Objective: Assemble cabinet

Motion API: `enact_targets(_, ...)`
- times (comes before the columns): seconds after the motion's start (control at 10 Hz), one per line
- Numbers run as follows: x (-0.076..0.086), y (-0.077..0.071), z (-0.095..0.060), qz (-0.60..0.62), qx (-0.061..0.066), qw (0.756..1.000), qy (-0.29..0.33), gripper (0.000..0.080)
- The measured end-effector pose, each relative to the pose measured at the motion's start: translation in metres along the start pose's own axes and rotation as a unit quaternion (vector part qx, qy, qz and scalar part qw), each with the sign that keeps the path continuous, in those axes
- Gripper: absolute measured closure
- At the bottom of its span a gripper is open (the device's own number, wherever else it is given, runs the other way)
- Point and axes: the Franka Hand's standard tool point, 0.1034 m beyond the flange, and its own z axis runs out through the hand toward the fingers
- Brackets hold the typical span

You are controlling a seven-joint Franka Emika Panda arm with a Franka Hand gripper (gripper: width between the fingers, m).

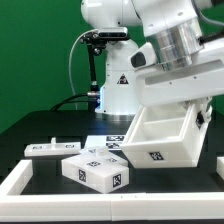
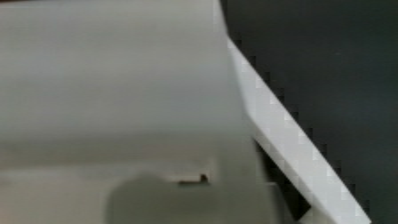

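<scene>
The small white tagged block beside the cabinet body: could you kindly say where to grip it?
Probably across its two long side faces, coming from above: the block lies flat with its top clear, while one end sits close to the cabinet body.

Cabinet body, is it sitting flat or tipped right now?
Tipped: the cabinet body is slanted relative to the table, open side up; contact underneath, cannot tell.

A robotics lab, this: plain green backdrop [image 1: 30,50] fills ten o'clock, matte black tabletop [image 1: 30,125] below it, white robot base with a triangle warning sticker [image 1: 118,85] standing at twelve, small black camera [image 1: 105,36] mounted just above it, and square black-and-white tags [image 1: 113,181] printed on the white blocks [image 1: 88,170] at six.
</scene>
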Motion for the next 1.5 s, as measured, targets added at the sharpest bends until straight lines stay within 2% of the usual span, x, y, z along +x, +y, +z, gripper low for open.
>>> enact_targets(0.1,-0.005,-0.001,0.002,-0.006,0.0,1.0,0.009,0.0767)
enact_targets(0.3,-0.004,0.003,0.004,-0.019,-0.004,1.0,0.004,0.0767)
enact_targets(0.5,-0.01,0.006,0.008,-0.121,-0.012,0.993,0.006,0.0767)
enact_targets(0.7,-0.017,0.0,0.009,-0.165,-0.016,0.986,0.018,0.0767)
enact_targets(0.9,-0.014,0.003,0.01,-0.161,-0.017,0.987,0.017,0.0767)
enact_targets(1.0,-0.015,0.002,0.012,-0.181,-0.021,0.983,0.018,0.0767)
enact_targets(1.2,-0.017,-0.001,0.015,-0.29,-0.042,0.956,0.023,0.0767)
enact_targets(1.3,-0.015,0.0,0.02,-0.331,-0.044,0.942,0.024,0.0767)
enact_targets(1.5,-0.015,0.003,0.025,-0.338,-0.046,0.94,0.018,0.0767)
